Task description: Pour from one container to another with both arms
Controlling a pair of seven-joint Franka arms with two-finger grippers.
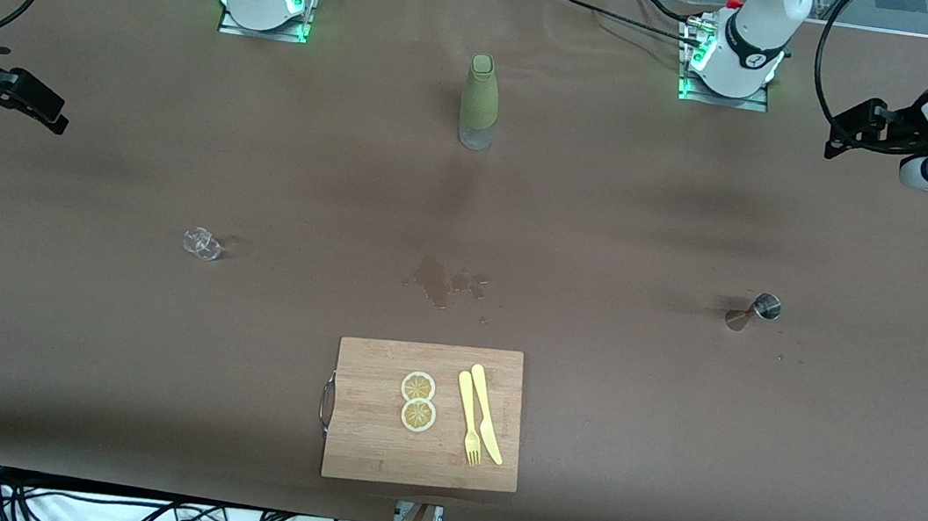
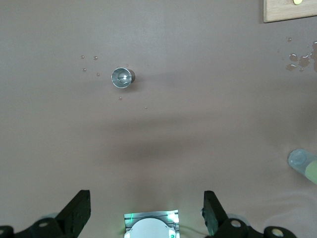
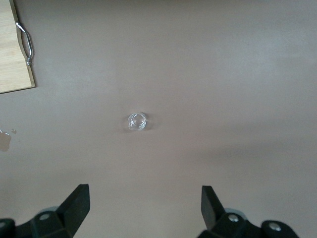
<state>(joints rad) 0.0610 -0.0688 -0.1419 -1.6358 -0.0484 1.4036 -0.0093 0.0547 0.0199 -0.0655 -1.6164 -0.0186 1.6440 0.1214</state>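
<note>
A brown paper-covered tabletop (image 1: 669, 463) fills the scene, with tangled black cables (image 1: 131, 516) along its nearest edge. Nearest lies a rectangular bamboo cutting board (image 1: 369, 452) carrying two lemon slices (image 1: 417, 401) and a yellow plastic fork and knife (image 1: 478, 425). At twelve o'clock from the board sits a small brown spill (image 1: 437, 278). At nine o'clock from the spill stands a small clear glass cup (image 1: 202, 243); at three o'clock, a steel jigger (image 1: 754, 310). Farther off stands a green-sleeved bottle (image 1: 479, 101). The right gripper (image 1: 14, 99) hovers over the right arm's end, fingers wide, holding nothing; the left gripper (image 1: 856, 132) hovers over the left arm's end, likewise spread and empty.
</note>
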